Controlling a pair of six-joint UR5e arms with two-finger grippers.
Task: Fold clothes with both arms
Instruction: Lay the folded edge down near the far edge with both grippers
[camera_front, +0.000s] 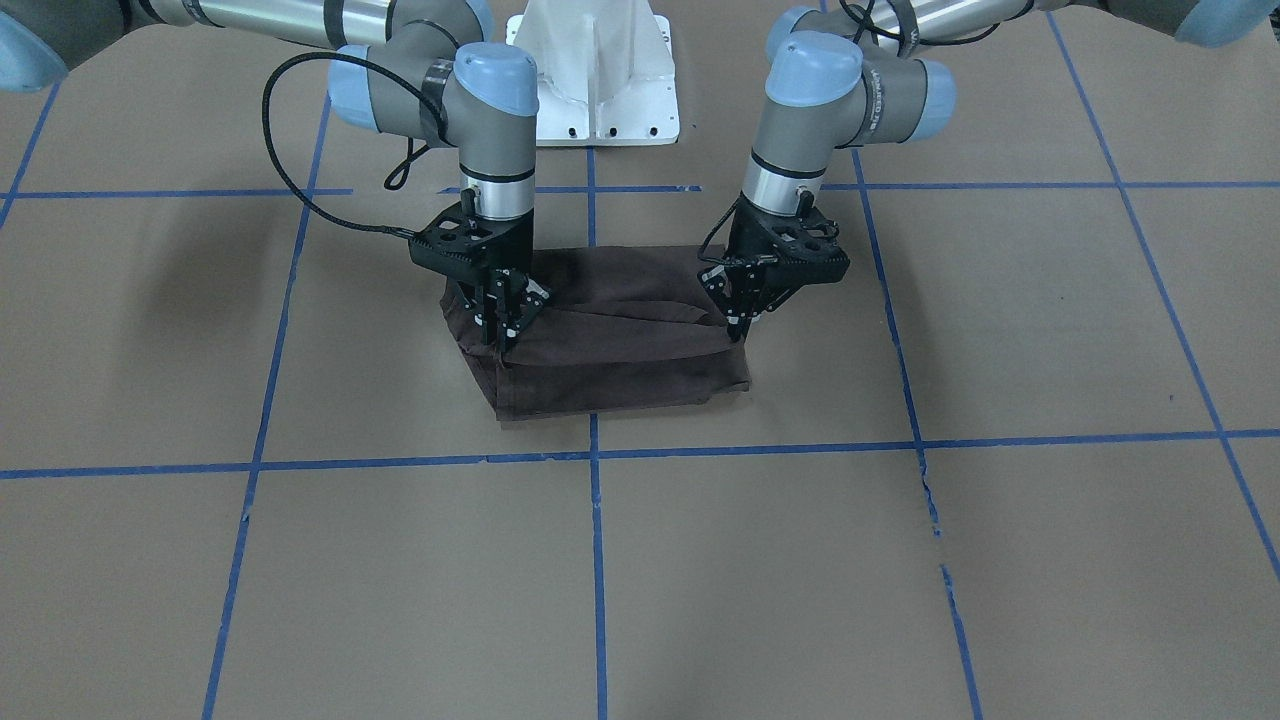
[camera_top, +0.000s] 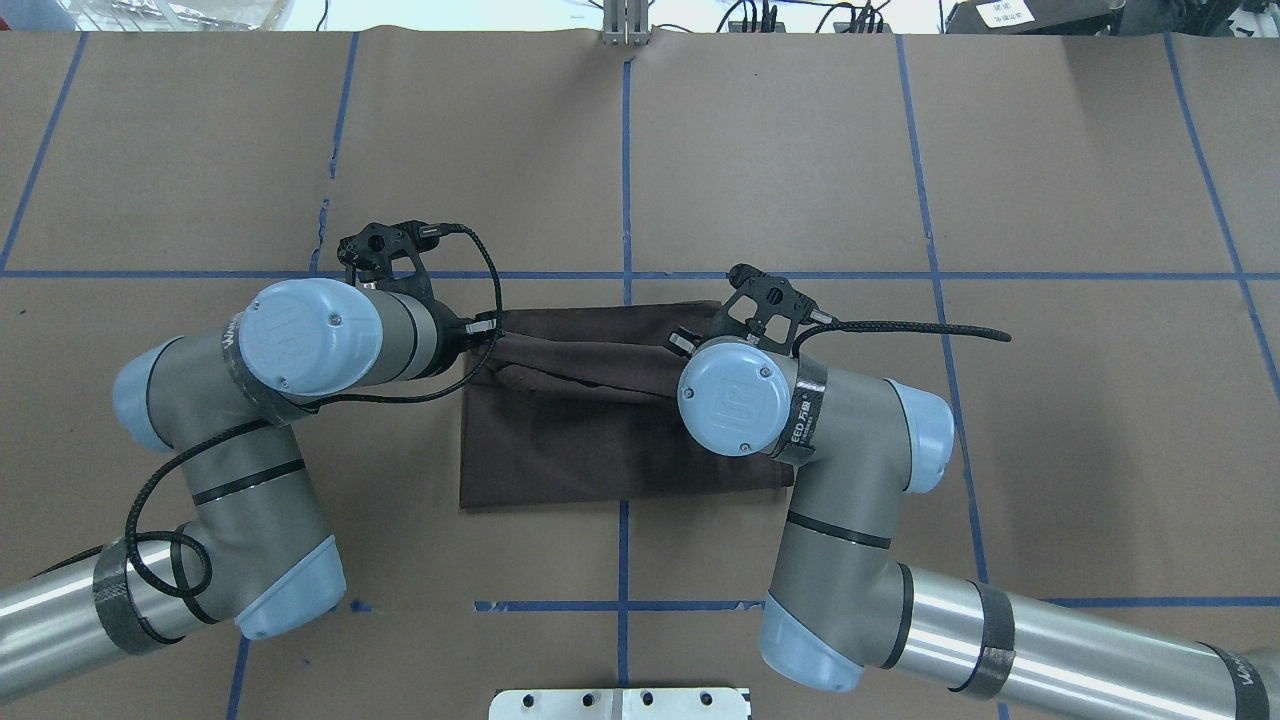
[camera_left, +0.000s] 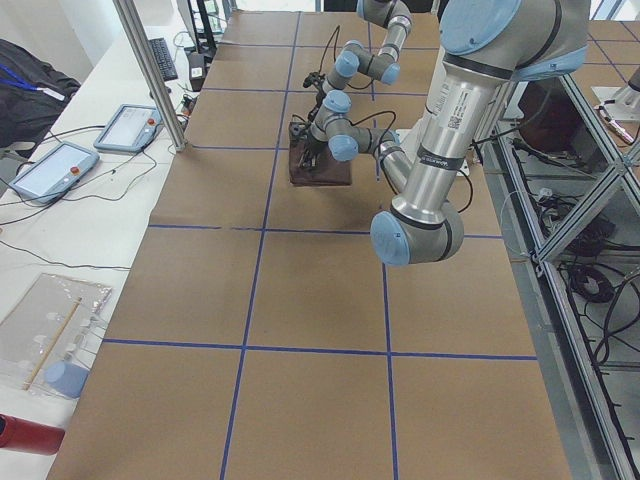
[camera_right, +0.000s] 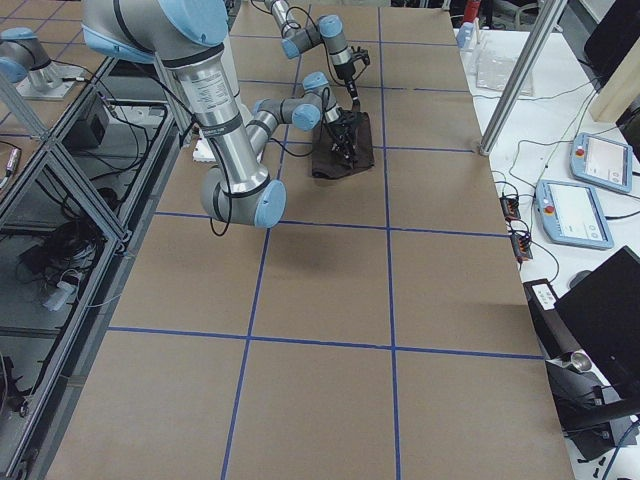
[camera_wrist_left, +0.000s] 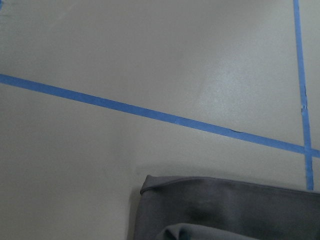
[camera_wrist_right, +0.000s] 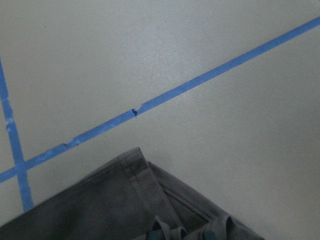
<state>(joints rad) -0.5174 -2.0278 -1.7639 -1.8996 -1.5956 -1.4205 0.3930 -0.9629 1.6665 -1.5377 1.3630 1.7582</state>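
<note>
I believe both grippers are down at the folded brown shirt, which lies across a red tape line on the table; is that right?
Not quite: the tape line is blue, not red, as the overhead view shows. The left gripper and right gripper are down at the folded brown shirt, which lies across that line on the table.

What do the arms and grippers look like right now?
Left arm and right arm match: grey jointed housings, light blue caps, silver tubes with black bands, white lettering on a wrist band. A black braided cable loops to each wrist. Left gripper and right gripper are black, two-fingered, on perforated black mounts.
</note>
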